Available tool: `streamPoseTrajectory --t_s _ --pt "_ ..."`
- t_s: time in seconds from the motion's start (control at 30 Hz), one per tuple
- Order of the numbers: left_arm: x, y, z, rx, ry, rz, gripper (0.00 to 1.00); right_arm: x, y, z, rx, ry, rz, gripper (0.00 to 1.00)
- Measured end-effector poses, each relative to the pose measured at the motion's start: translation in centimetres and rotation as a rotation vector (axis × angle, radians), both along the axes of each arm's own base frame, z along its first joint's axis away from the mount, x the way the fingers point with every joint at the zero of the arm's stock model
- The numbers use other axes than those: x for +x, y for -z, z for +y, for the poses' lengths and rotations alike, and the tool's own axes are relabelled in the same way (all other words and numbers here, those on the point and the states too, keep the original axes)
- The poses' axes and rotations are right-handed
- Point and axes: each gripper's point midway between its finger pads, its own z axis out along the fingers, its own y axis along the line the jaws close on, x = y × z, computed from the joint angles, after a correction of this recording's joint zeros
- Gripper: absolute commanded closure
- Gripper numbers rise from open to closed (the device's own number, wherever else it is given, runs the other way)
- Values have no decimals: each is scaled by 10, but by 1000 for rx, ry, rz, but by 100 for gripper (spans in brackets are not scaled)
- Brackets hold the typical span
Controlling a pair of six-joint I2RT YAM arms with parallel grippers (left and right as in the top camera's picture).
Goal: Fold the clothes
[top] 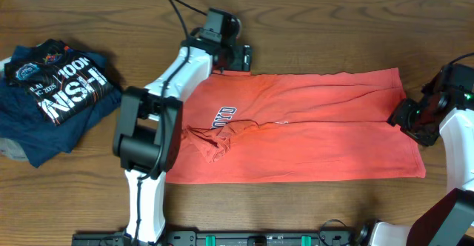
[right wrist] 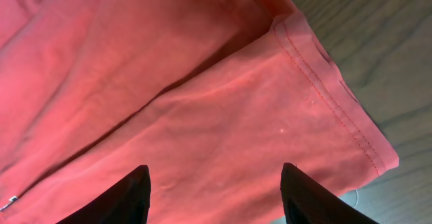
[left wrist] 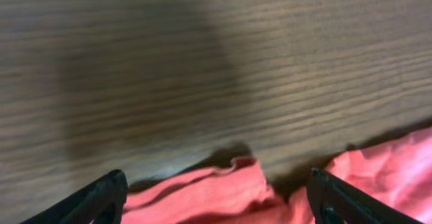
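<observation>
folded navy shirts (top: 55, 90) lie far left. left gripper (left wrist: 217, 183) gapes empty at the far edge of the coral-red t-shirt (top: 311, 127), which lies mid-table, apparently folded lengthwise, bunched near the lettering. right gripper (right wrist: 216, 172) gapes empty over its hem; crosswise folds look undone.

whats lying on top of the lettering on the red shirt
A bunched fold of the red shirt itself lies over the white lettering; a few letters show, the rest is hidden.

navy shirts (top: 55, 90), wooden table (top: 311, 31)
</observation>
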Motion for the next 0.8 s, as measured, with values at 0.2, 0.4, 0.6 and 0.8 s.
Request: streamPoseTrajectory --t_s 0.2,0.4,0.6,0.8 --pt "-8 24 -12 15 27 37 31 -1 0 0 1 0 2 40" --pt "-17 29 -10 38 34 81 40 -1 0 0 0 0 2 40" --pt "-22 31 -5 69 26 105 46 0 0 0 0 0 2 41" --pt "-24 33 -6 96 37 100 65 -1 0 0 0 0 2 41"
